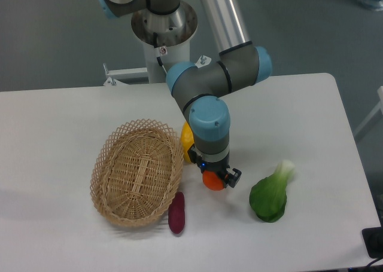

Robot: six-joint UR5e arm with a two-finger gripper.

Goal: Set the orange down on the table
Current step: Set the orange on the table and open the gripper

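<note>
A UR5e arm's fingers (214, 179) clasp the orange (212, 180) low over the white surface (60, 116), just right of the oval wicker basket (137, 172). Relative to that basket, a yellow fruit (187, 138) shows at its upper right edge behind the arm, a purple vegetable (176, 212) lies at its lower right rim, and a green vegetable (270, 193) sits well to its right.

One fixed cam, high at the front, looks down at an angle across the table (66, 110) toward the arm base (163, 30); mid-range, single view.
</note>
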